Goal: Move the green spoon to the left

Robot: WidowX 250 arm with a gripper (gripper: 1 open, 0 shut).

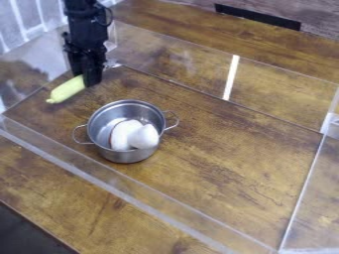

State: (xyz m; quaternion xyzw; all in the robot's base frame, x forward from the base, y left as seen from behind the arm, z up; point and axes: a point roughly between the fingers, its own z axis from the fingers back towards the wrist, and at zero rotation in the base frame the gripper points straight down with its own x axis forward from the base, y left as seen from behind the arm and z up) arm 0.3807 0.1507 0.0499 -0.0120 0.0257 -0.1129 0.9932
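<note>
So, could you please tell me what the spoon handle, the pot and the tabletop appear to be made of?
Green spoon: handle looks like matte yellow-green plastic, given its thick, uniform colour. Pot: probably polished steel, with a shiny silver wall. Table: dark wood or wood-look laminate, with visible grain.

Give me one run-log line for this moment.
gripper: shut on green spoon, pointing down | spoon: low at table's left | pot: untouched

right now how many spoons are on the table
1. The green spoon lies at the left of the table, beside the steel pot, its upper end under the end effector. None other shows.
</note>
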